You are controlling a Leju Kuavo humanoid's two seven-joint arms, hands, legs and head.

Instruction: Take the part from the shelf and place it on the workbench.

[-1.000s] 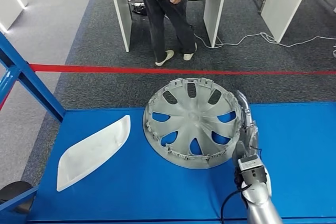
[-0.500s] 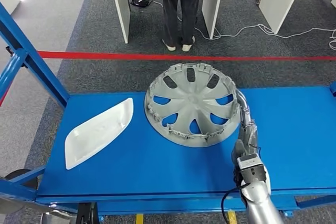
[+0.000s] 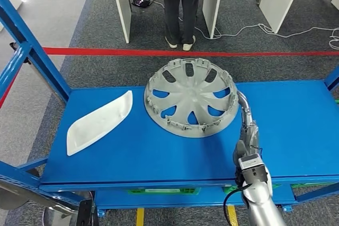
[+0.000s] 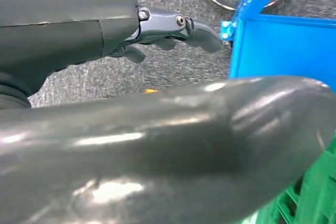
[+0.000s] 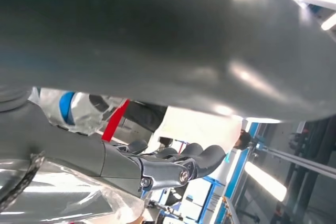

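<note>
A round grey plastic wheel cover [image 3: 191,98] lies flat on the blue tabletop [image 3: 303,130] at the centre of the head-view frame, its right rim beside the right robot hand [image 3: 247,130], which reaches up from the lower right. The left robot hand [image 4: 166,30] hangs over grey carpet with its fingers apart, holding nothing. A white curved plastic panel [image 3: 98,123] rests at left on the tabletop, well apart from the cover, while a person in dark trousers [image 3: 181,3] stands beyond a red floor line [image 3: 119,52] at the top.

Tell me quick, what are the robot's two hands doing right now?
Left hand: holds nothing, fingers stretched out over the floor.
Right hand: at the rim of the hubcap; whether it grips it cannot be told.
</note>
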